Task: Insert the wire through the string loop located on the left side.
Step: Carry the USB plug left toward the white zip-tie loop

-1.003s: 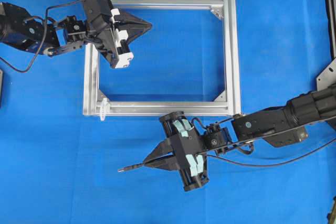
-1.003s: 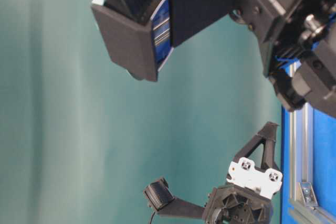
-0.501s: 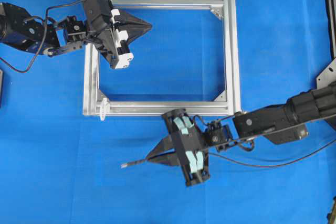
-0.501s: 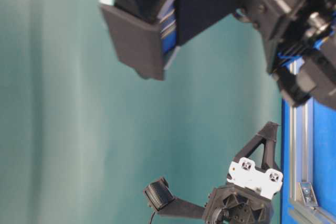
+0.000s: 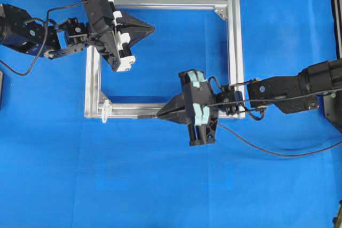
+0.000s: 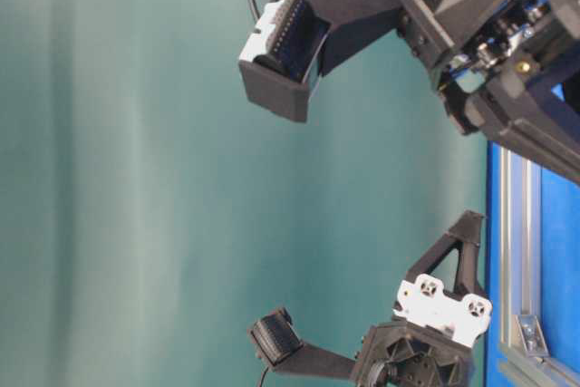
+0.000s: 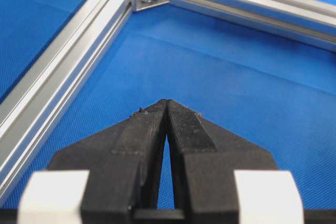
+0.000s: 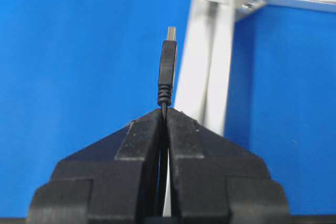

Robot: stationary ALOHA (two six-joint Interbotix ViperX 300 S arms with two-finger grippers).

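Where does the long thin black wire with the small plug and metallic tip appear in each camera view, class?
Overhead exterior: the long thin black wire with its plug pokes from the right gripper, over the frame's near bar.
Table-level exterior: I cannot pick it out.
Left wrist: not seen.
Right wrist: plug upright at centre, clamped between the fingers.
Shared landmark: the square silver aluminium frame.

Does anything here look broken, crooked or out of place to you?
Nothing stands out. The frame lies flat and square on the blue table. The right gripper holds the wire straight, plug pointing along the frame's rail. The left gripper is shut and empty above the table.
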